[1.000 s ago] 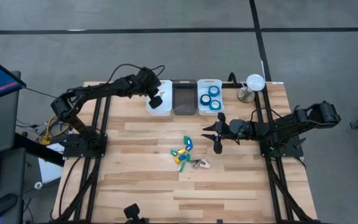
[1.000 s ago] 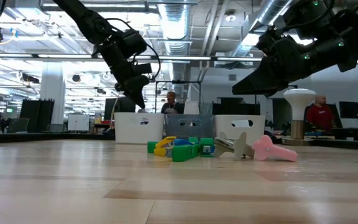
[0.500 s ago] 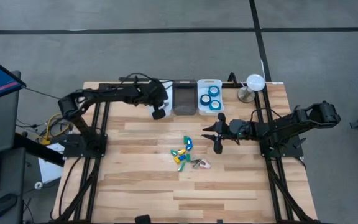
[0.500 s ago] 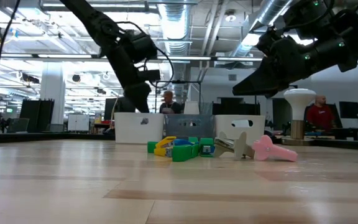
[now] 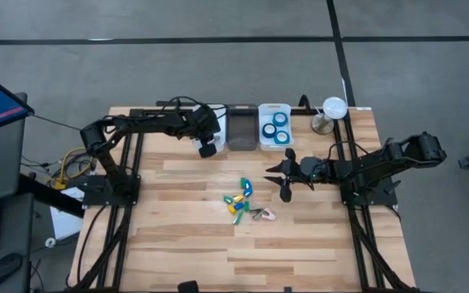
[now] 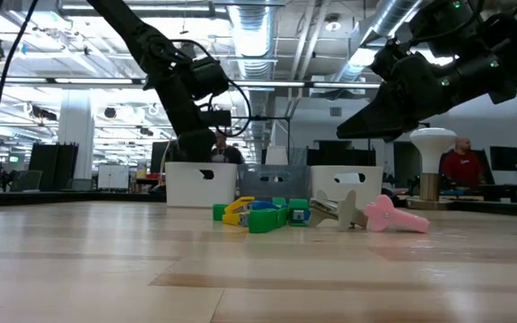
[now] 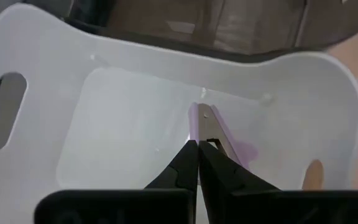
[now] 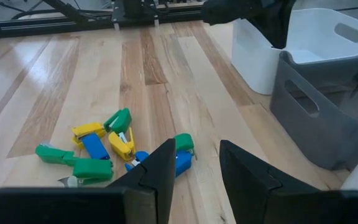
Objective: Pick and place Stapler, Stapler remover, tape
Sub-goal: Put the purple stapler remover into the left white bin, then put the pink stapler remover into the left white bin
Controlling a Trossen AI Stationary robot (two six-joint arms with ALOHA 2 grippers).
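Note:
My left gripper is shut on a lilac and metal stapler remover, low inside the left white bin at the table's far side. My right gripper hovers open above the table, right of the pile of small green, yellow and blue staplers; the right wrist view shows the pile ahead of the spread fingers. A pink stapler remover lies on the table beside the pile. Several blue tape rolls lie in the right white bin. My left gripper pinches the lilac stapler remover at its near end between the two fingertips, reaching down into the white bin from above. The remover points away from the fingers toward the bin's floor. Whether its far end touches the floor, I cannot tell.
A grey bin stands between the two white bins. A white dome-shaped lamp sits at the far right corner. Bare wood stretches across the table's near half. People and desks show in the room behind in the low view.
My left gripper has moved down and slightly toward the near edge, from above the left white bin into it, staying shut. The right arm has kept still.

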